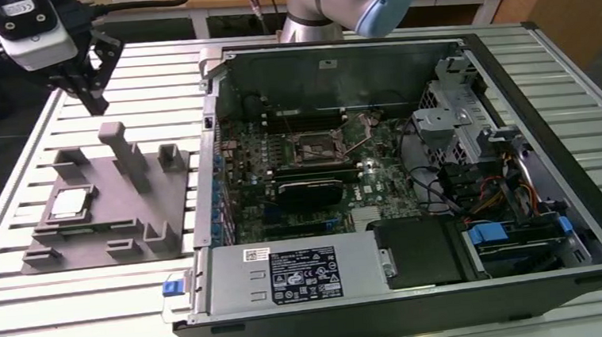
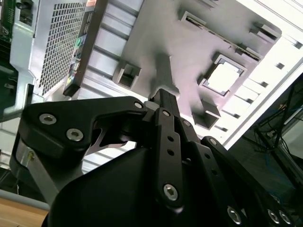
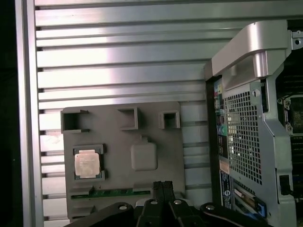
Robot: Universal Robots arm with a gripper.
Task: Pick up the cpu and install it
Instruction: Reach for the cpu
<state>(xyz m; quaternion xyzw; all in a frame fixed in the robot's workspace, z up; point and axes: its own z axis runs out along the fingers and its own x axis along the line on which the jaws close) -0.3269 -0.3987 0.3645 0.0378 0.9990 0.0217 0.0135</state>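
Note:
The cpu [image 1: 70, 204] is a small silvery square chip lying flat in a recess of the grey fixture plate [image 1: 114, 229], at the exterior view's left. The wrist views show the cpu too [image 3: 87, 164] [image 2: 222, 76]. My gripper [image 1: 90, 94] hangs in the air above the far end of the fixture, well clear of the chip. Its two black fingers [image 3: 163, 188] are pressed together, shut on nothing. The black socket frame [image 1: 315, 145] sits on the green motherboard inside the open computer case.
The open computer case [image 1: 557, 198] lies on its side on the slatted metal table [image 1: 57, 313], right beside the fixture. A tall grey post rises from the fixture near the gripper. A power supply [image 1: 287, 274] and cables fill the case's near side.

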